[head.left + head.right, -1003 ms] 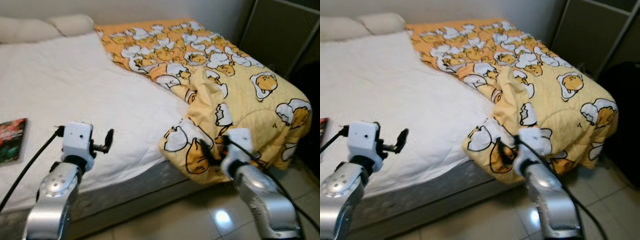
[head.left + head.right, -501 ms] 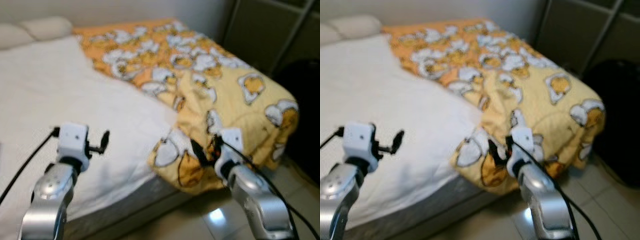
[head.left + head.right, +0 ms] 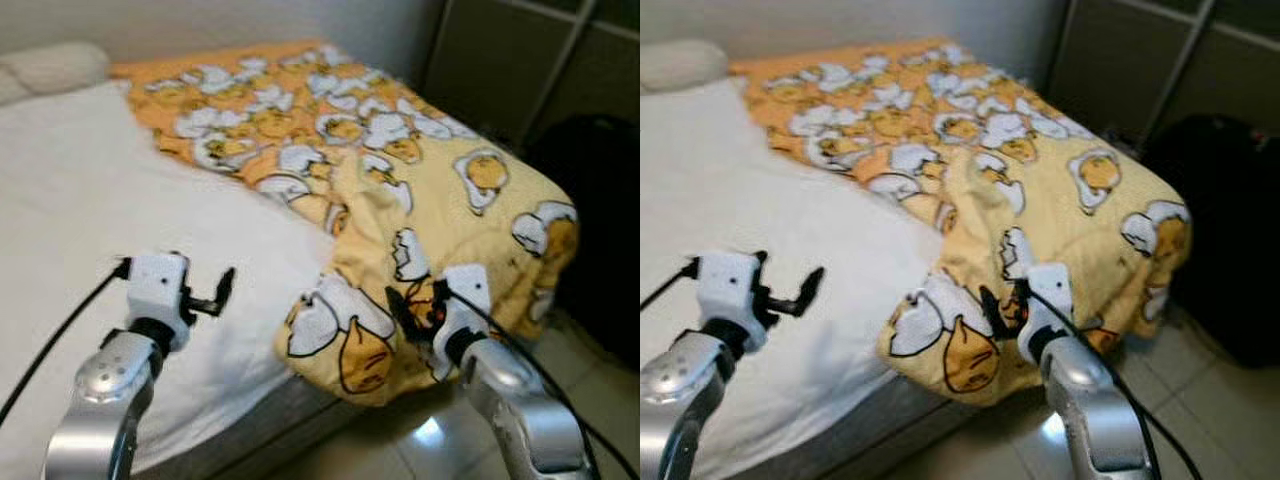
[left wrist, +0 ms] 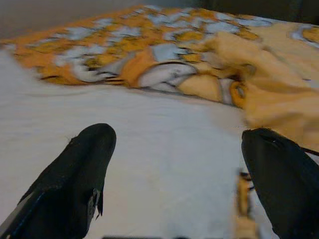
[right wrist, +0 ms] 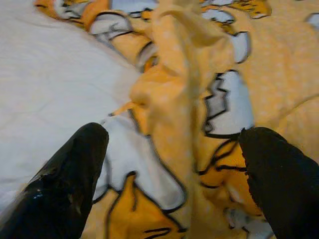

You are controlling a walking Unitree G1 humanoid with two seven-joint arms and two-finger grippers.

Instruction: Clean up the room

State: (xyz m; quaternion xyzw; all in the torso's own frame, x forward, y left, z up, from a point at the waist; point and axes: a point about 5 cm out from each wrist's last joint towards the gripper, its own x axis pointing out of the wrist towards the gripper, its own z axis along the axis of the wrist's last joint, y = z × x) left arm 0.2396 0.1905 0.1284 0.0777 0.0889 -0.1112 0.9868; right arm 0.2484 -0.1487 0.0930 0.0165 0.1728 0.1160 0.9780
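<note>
Pale floor tile point(image 3: 430, 440) shows at my 6 o'clock, under the bed point(image 3: 60, 230) edge. Nearest me, my right gripper point(image 5: 174, 199) sits at 5 o'clock with jaws spread wide, aimed at the hanging corner of the quilt point(image 3: 440, 190) but not yet closed on it. My left gripper point(image 4: 174, 189) is at 8 o'clock over the bare white sheet, jaws also spread and holding nothing.

Farther out, the quilt is bunched along the bed's 3 o'clock side, folded back on itself, running up to 12 o'clock. A pillow point(image 3: 50, 65) lies at 11 o'clock; a dark cabinet point(image 3: 500, 60) stands at 1 o'clock.

My worry is that the fabric is thick and doubled here, so a shallow pinch may slip, and a pull could drag the whole quilt onto the floor. I can read no writing or labels, only the egg cartoon print.
</note>
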